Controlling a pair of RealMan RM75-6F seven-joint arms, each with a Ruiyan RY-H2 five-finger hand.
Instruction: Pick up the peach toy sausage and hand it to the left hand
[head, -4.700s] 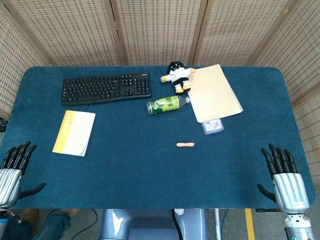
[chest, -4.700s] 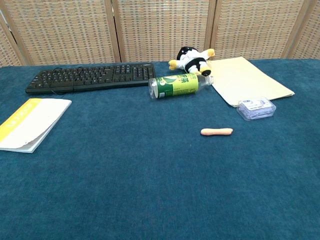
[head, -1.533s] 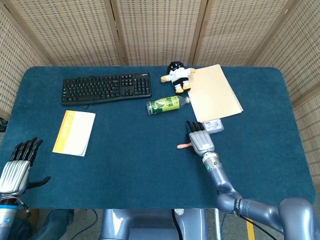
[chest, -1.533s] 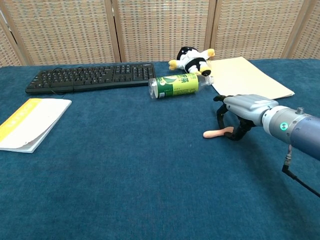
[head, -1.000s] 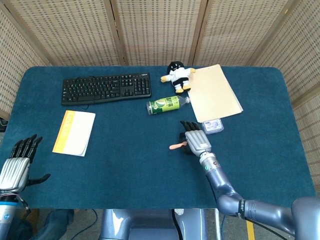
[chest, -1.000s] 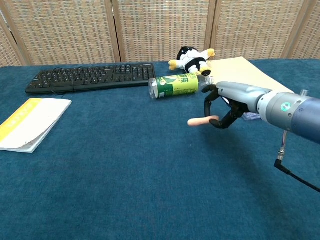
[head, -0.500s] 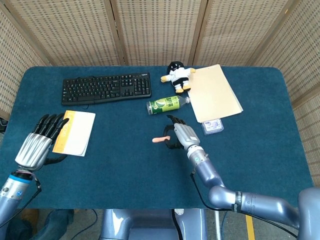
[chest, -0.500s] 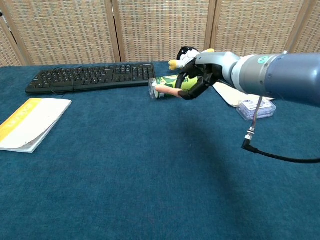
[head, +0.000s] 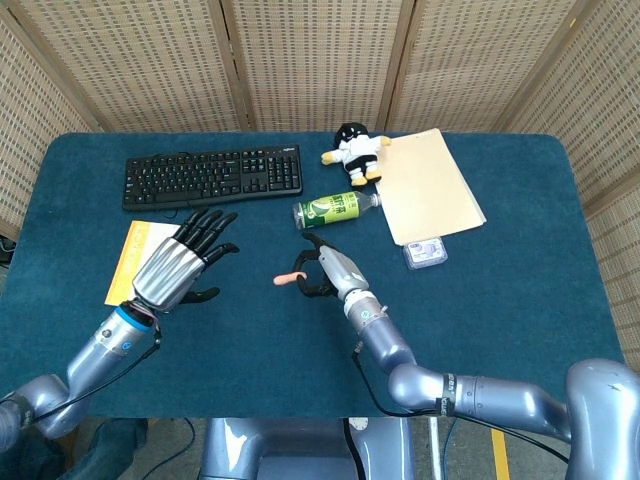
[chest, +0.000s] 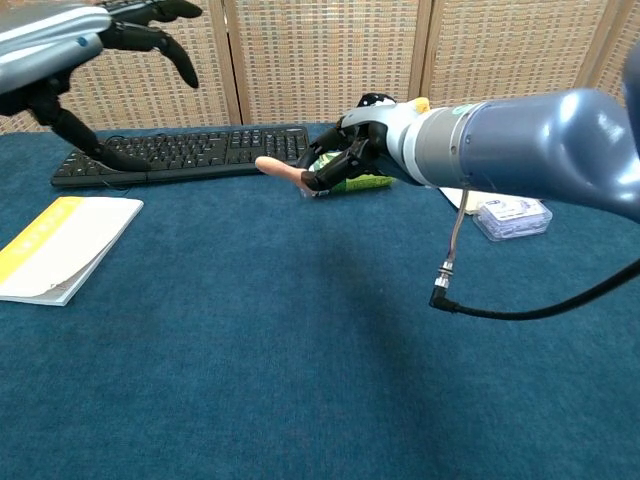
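The peach toy sausage (head: 291, 278) (chest: 277, 170) is off the table, held by one end in my right hand (head: 330, 268) (chest: 345, 150) so that its free end points to the left. My left hand (head: 183, 262) (chest: 75, 50) is raised above the table with its fingers spread and nothing in it. A gap remains between the sausage's free end and the left hand's fingers in the head view.
A black keyboard (head: 213, 176) lies at the back left, a yellow and white booklet (head: 143, 262) under my left hand. A green bottle (head: 335, 209), a plush toy (head: 352, 152), a tan folder (head: 428, 185) and a small clear box (head: 425, 251) sit at the back right.
My right hand has carried the sausage further left and higher. My left hand has come in toward the middle, fingers spread.
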